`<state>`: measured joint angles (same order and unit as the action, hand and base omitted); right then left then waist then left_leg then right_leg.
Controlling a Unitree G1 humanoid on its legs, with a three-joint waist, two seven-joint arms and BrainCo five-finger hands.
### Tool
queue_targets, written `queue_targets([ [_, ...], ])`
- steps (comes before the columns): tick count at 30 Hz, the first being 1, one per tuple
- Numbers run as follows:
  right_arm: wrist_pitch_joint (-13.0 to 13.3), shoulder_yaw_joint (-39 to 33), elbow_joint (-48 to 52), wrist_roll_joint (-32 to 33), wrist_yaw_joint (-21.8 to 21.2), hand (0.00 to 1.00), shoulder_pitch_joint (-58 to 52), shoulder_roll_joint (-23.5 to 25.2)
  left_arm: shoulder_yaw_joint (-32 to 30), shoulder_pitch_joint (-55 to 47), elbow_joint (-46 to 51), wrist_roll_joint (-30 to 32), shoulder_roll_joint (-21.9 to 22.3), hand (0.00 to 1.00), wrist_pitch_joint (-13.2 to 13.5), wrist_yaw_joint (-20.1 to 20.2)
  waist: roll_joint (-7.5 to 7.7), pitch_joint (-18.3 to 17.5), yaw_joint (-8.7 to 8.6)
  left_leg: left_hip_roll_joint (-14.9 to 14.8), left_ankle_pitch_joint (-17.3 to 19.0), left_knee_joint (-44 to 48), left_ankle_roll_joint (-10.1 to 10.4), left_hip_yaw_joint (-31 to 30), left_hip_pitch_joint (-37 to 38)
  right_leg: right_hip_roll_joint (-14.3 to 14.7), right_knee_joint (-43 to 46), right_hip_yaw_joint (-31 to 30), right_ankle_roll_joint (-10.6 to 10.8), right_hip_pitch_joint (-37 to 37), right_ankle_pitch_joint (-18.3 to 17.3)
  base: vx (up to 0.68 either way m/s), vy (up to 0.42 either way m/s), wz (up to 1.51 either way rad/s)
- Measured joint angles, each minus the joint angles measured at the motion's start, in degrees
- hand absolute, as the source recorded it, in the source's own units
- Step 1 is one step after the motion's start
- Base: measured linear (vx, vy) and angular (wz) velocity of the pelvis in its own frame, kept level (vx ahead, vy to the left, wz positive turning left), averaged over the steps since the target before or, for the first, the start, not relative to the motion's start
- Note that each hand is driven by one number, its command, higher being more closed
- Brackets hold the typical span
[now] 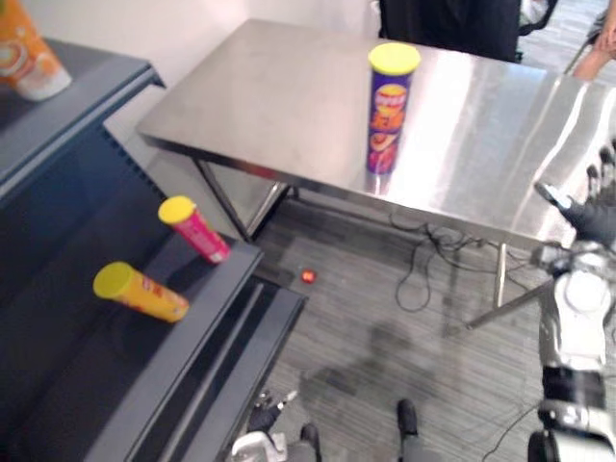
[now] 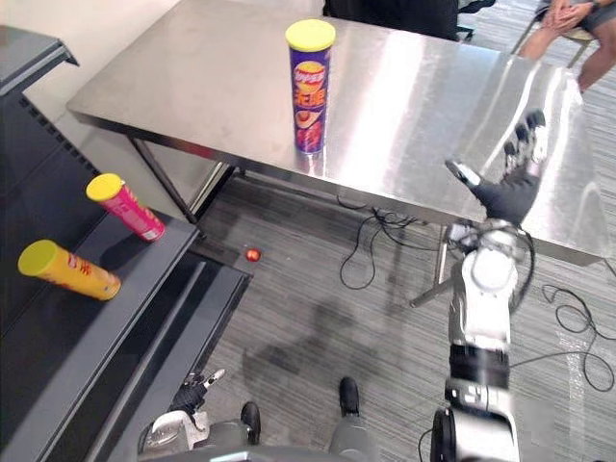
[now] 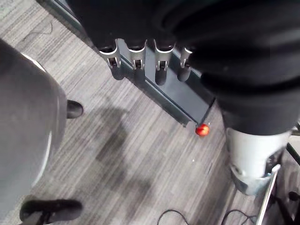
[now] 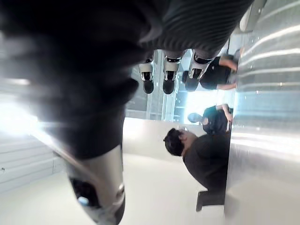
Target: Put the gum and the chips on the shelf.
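Purple chips can (image 2: 310, 87) stands upright on the tabletop (image 2: 192, 77).
Right hand (image 2: 508, 197) well apart from it, fingers (image 2: 527, 142) spread and empty; left hand (image 2: 187, 395) low, fingers loosely straight.

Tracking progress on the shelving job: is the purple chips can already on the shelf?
No, the purple chips can stands upright on the steel table, not on the shelf.

To our left stands the shelf (image 1: 96, 385), with two cans standing upright on it: the nearer can (image 1: 141, 292) left of the farther can (image 1: 194, 228). The table (image 1: 269, 96) stands far and right of the shelf, and the chips can (image 1: 392, 106) is upright near its near edge. A small ball (image 1: 308, 276) lies on the floor (image 1: 385, 346) between them. Our right hand (image 2: 510, 197) is raised at the table's near right edge.
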<state>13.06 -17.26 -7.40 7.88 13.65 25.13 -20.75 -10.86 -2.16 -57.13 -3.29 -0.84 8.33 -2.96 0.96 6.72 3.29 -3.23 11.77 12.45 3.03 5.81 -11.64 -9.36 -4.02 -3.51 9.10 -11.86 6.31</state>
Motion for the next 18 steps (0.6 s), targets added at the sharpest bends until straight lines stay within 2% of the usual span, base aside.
queue_targets([
  [6,-1.5,3.2,-8.9,-0.1,1.2,0.0,13.8,-4.3,0.5,0.6,-1.0,-0.9,-1.7,0.0,0.2,-0.8,-0.01,3.0,1.78,0.5,-1.2,0.7,-0.3,-2.7,-2.9,-0.2,-0.5,1.9,-0.5,-1.1,2.3,-0.06,-0.001,0.22],
  [8,-2.5,5.0,-11.9,0.0,1.9,0.0,17.9,-4.6,0.6,0.7,-0.8,-1.0,-1.6,0.0,0.4,-0.9,-0.11,3.5,1.89,0.6,-1.5,0.6,-0.5,-3.7,-3.2,-0.2,-1.3,2.9,-1.1,-0.7,3.6,-0.04,0.023,0.16],
  [14,-3.1,9.2,-17.6,0.0,2.1,0.0,27.2,-5.8,1.4,1.5,0.2,-1.1,-1.7,0.0,0.5,-1.3,-0.15,6.0,2.29,1.5,-2.5,0.3,-1.3,-4.8,-3.4,-0.9,-1.3,3.7,-1.5,-0.5,5.1,-0.06,0.051,0.1],
  [18,-4.0,10.1,-20.4,-0.1,2.0,0.0,30.9,-5.8,1.5,2.5,0.2,-1.2,-1.8,0.0,0.5,-1.3,-0.11,6.8,3.43,1.7,-3.5,-0.5,-1.3,-5.3,-4.0,-1.1,-1.3,4.6,-1.8,-1.1,5.8,-0.04,0.034,0.08],
])
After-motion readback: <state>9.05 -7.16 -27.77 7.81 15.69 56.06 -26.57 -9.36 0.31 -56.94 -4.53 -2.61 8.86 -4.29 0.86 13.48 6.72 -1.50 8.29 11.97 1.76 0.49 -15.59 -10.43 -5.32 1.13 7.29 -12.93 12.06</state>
